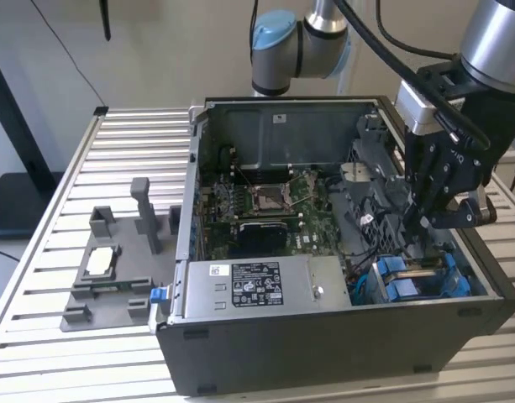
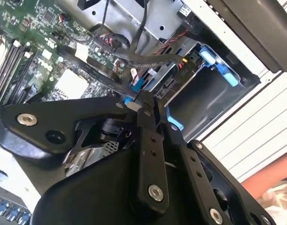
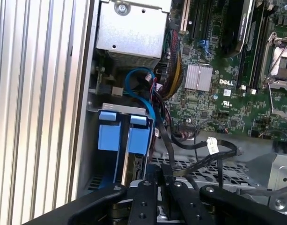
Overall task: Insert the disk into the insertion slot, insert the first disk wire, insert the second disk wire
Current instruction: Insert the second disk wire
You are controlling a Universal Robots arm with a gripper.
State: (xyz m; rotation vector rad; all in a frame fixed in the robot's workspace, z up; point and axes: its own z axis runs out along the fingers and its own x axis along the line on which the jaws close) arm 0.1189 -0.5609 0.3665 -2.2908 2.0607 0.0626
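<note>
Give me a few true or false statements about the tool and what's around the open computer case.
1. The tool hangs over the case at the exterior view's right end. True.
2. The case is closed. False: it is open, and the motherboard shows.
3. Blue plastic parts sit at the insertion slot. True.
4. The grey fixture lies inside the case. False: it lies on the slatted table.

Black fingers [image 2: 150,110] pinched on a flat black wire [image 2: 106,79] beside the blue-edged insertion slot [image 2: 204,98]
</note>
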